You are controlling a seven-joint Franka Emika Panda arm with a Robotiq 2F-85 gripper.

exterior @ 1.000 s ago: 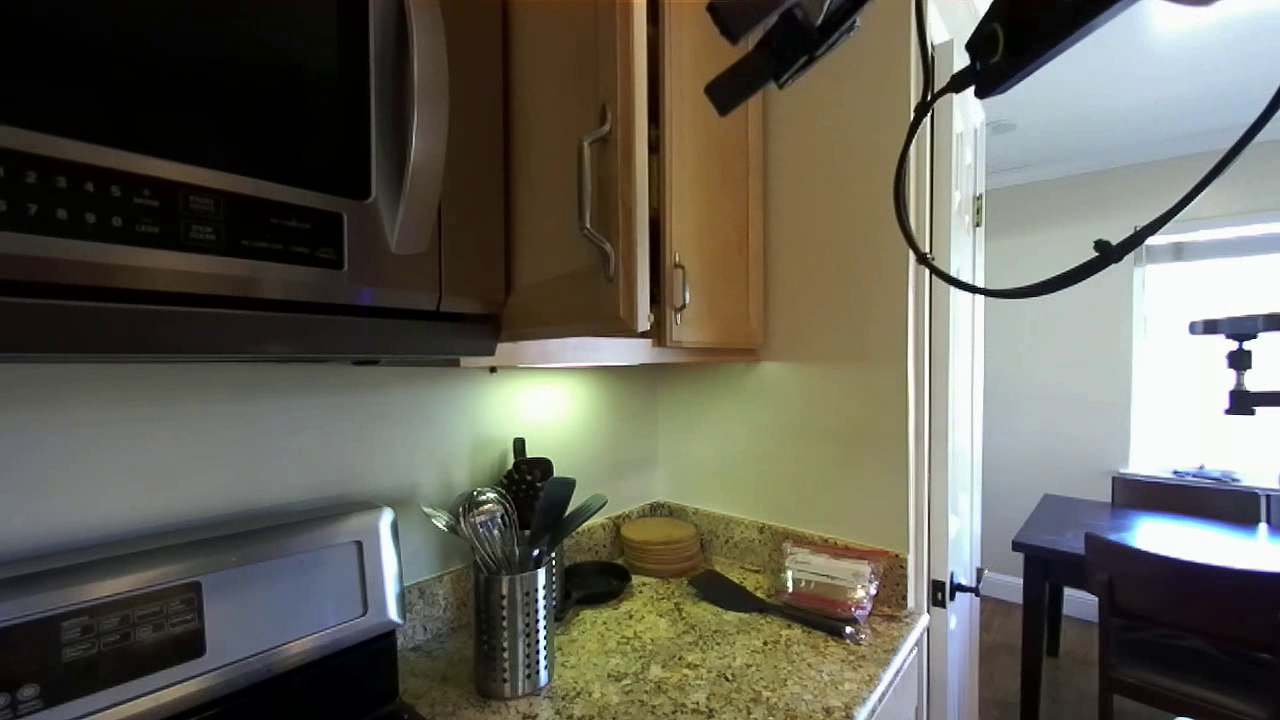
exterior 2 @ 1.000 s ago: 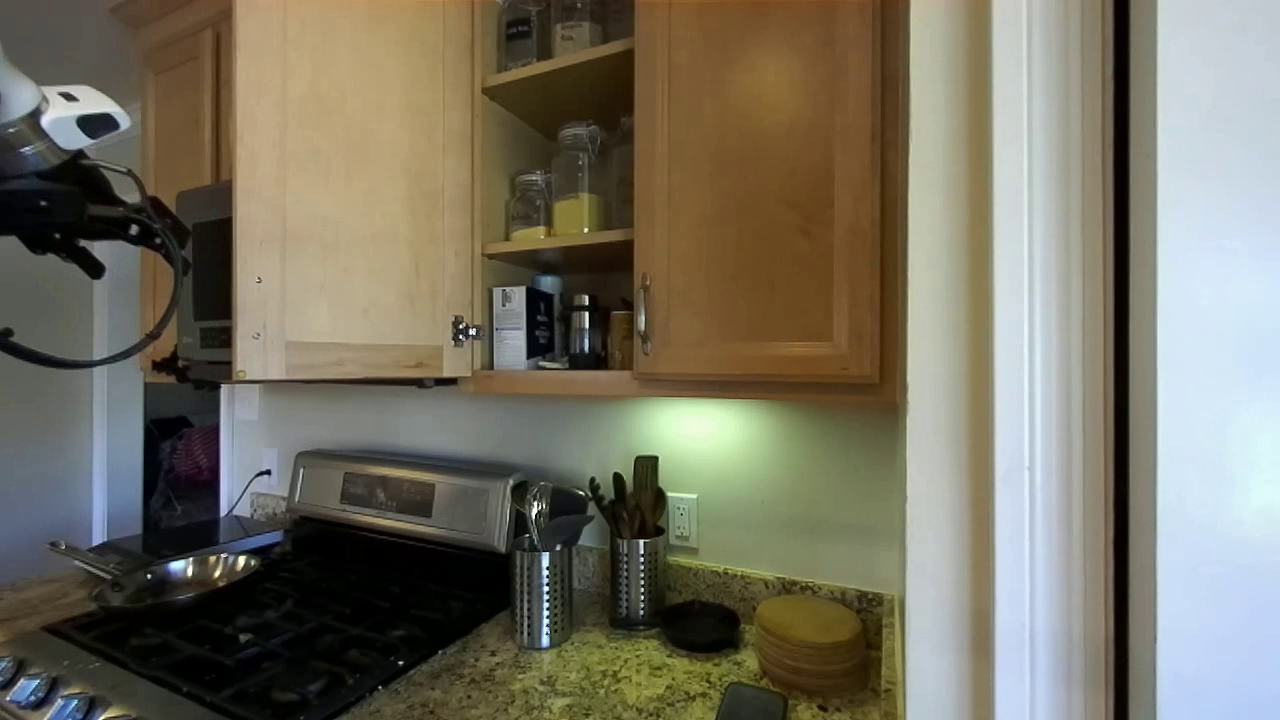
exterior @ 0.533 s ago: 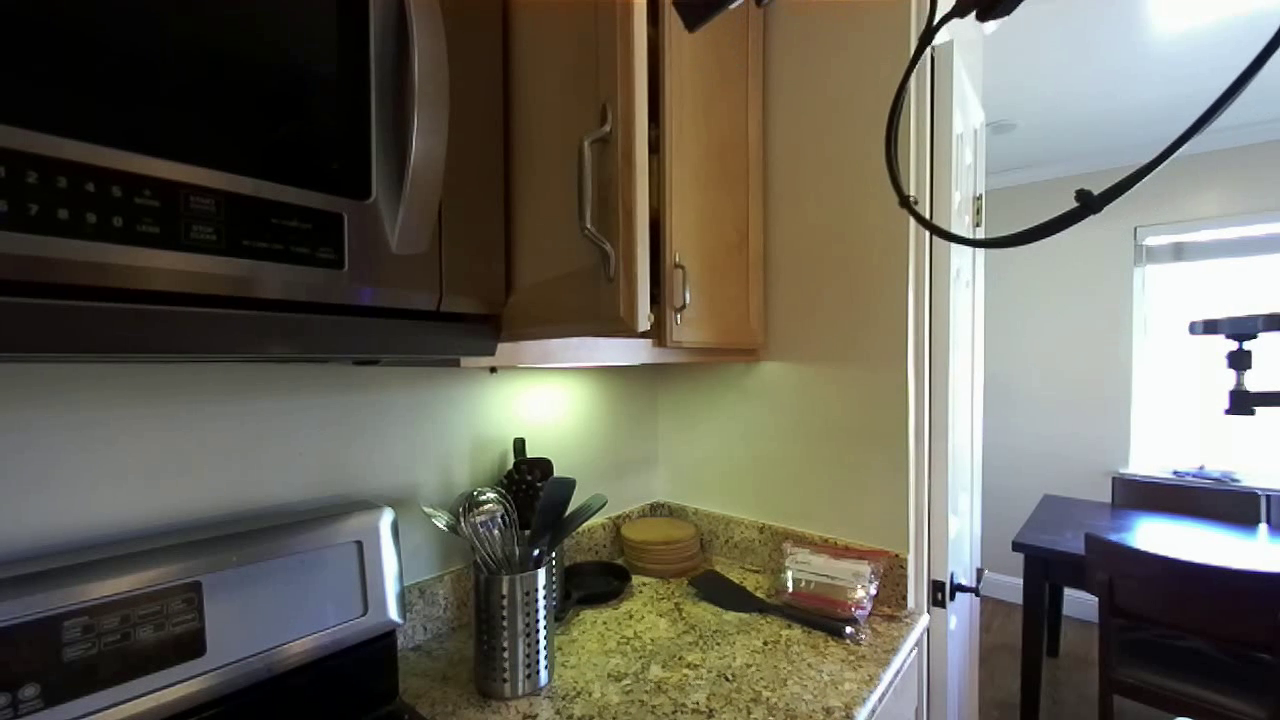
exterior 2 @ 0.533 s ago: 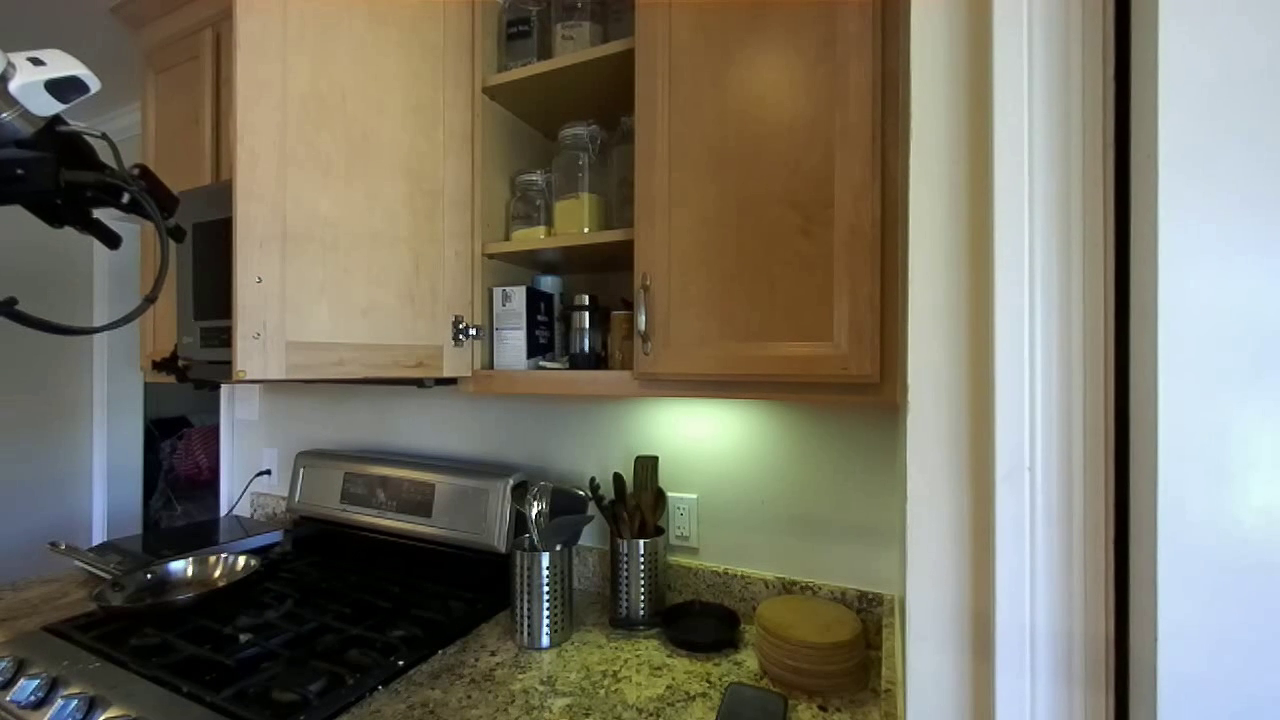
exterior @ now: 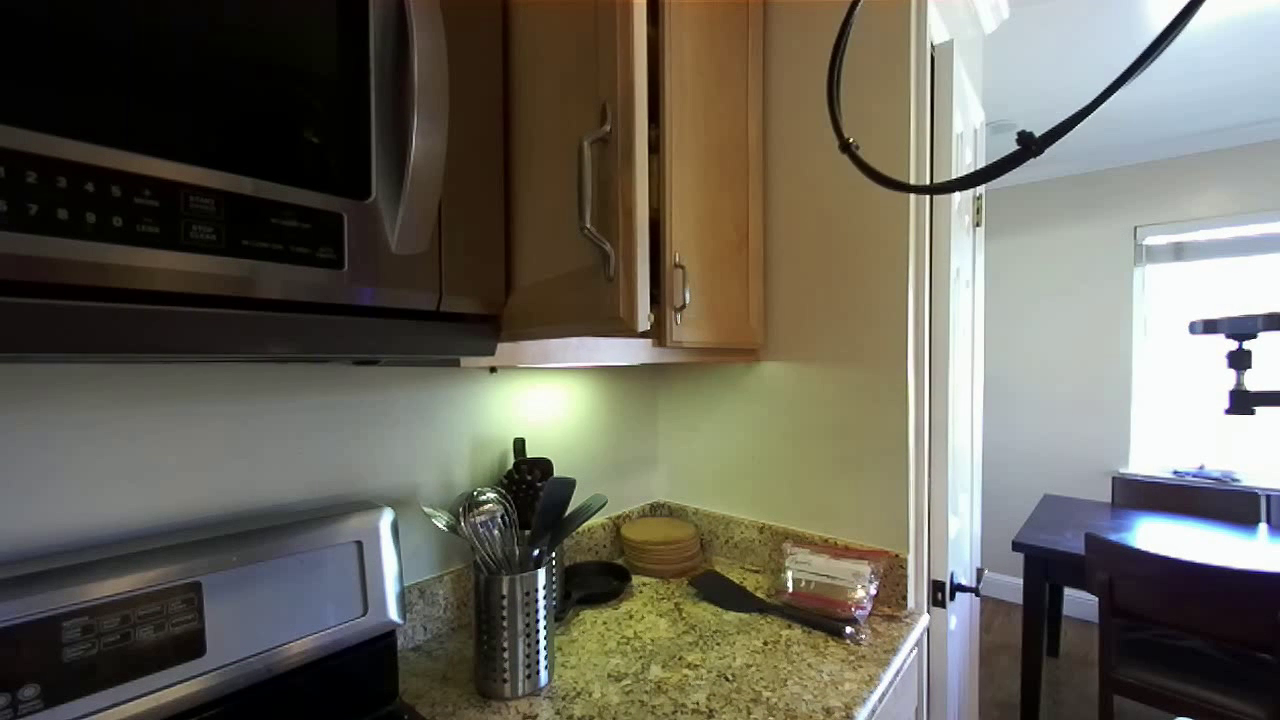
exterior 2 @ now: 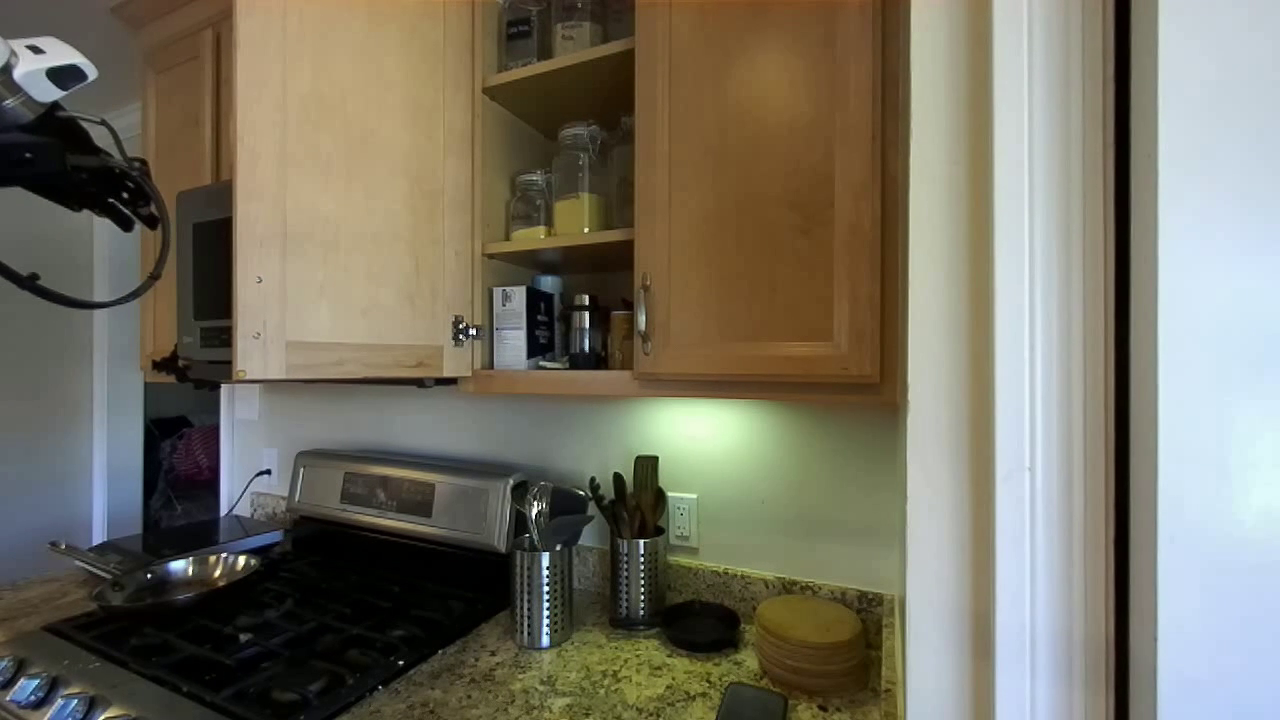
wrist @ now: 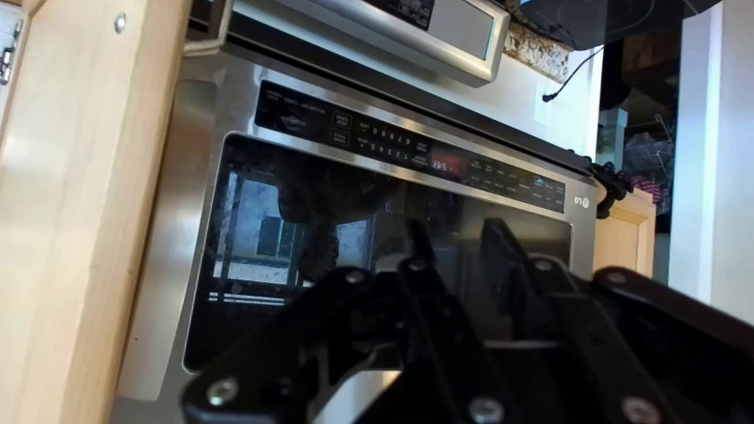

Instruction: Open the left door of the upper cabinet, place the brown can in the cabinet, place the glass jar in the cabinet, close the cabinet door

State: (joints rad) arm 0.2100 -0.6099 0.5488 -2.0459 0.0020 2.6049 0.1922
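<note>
Gripper (wrist: pixel 456 235) parted and empty before the microwave (wrist: pixel 365 206), I judge the left cabinet door (exterior 2: pixel 360 190), swung wide open on the left, a stiff panel, light to move, best taken by its bar handle (exterior: pixel 586 190).

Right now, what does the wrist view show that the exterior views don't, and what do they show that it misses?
Only the wrist view: the lit clock digits on the microwave.
Only the exterior views, taken together: storage jars in the upper cabinet, silver utensil holders and a steel frying pan.
Shared: the microwave, the stove control panel and the left door, standing open. The gripper shows in the wrist view and in an exterior view.
</note>
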